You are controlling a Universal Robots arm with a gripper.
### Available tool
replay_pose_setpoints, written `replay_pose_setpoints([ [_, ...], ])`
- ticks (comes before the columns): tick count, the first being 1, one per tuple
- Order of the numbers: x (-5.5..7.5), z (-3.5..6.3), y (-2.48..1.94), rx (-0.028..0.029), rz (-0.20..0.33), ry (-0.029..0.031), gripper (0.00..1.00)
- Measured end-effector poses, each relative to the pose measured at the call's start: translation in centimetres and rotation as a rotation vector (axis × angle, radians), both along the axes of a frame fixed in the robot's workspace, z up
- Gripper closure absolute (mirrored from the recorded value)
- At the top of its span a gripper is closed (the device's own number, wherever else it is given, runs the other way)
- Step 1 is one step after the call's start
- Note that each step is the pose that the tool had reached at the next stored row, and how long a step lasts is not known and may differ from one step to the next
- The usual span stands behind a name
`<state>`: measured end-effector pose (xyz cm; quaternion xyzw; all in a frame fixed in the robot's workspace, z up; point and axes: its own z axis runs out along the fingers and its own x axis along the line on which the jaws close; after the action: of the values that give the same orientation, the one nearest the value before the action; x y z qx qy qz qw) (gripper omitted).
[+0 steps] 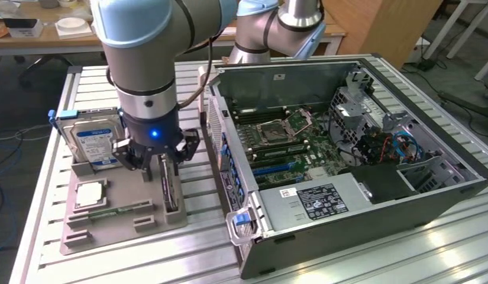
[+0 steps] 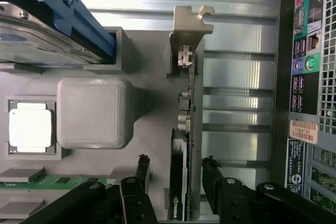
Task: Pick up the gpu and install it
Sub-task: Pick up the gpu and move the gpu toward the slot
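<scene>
The claw [image 1: 158, 170] is hanging open, fingers [image 2: 142, 169] straddling the gpu [image 2: 187, 114] without touching it. The card is standing on edge in the grey holder [image 1: 125, 228] right between them, so the grasp isn't made yet; lifting and seating it in the open computer case [image 1: 346, 148] are both remaining.

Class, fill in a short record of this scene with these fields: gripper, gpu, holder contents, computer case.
gripper: open, one finger on each side of the gpu
gpu: standing on edge in a slot of the grey holder
holder contents: also hard drive, processor chip, memory stick
computer case: lying beside the holder, side open, motherboard exposed
</scene>
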<state>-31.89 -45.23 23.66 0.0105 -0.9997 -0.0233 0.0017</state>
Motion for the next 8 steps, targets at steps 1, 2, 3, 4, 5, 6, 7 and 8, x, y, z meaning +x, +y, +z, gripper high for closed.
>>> replay_pose_setpoints([
  [1, 0.0, -0.20, 0.00, 0.0000, 0.000, 0.0000, 0.47],
  [2, 0.0, -0.37, 0.00, 0.0000, 0.000, 0.0000, 0.47],
  [3, 0.0, -0.55, 0.00, 0.0001, 0.000, -0.0001, 0.47],
  [4, 0.0, -0.73, -0.01, 0.0000, 0.000, 0.0000, 0.47],
  [5, 0.0, -0.90, -0.01, 0.0000, 0.000, 0.0000, 0.47],
  [6, 0.0, -1.05, -0.01, 0.0000, 0.000, 0.0000, 0.47],
  [7, 0.0, -1.19, -0.01, -0.0001, 0.000, 0.0000, 0.47],
  [8, 0.0, -1.25, -0.01, 0.0000, 0.000, 0.0000, 0.47],
])
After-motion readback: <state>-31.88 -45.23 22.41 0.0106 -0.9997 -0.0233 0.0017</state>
